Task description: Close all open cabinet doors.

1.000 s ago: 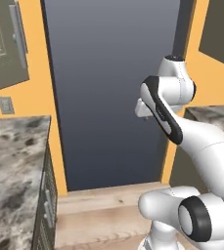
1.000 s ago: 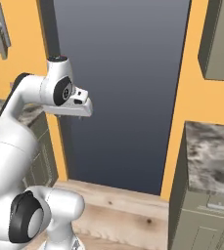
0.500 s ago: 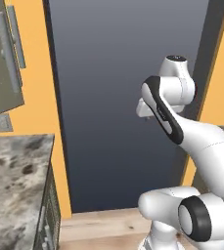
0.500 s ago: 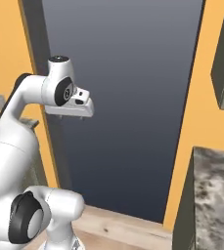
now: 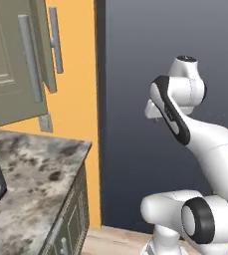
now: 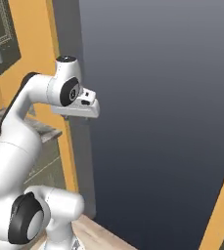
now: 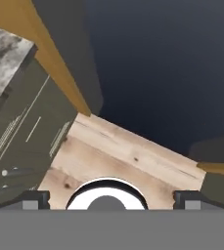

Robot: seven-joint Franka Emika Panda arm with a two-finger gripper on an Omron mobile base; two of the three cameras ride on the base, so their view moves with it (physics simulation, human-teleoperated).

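Against the orange wall (image 5: 78, 74) the view has swung left, so the open cabinet doors (image 5: 23, 60) now loom above the counter's (image 5: 33, 164) far edge (your target), while your gripper (image 7: 111, 197) hangs wide open, holding nothing.

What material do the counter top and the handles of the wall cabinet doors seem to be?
Counter top: looks like polished stone, perhaps granite, from its mottled grey-brown speckling. Handles: look like brushed metal, being plain silver-grey bars; painted plastic is also possible. The cabinet doors have a matte grey-beige finish.
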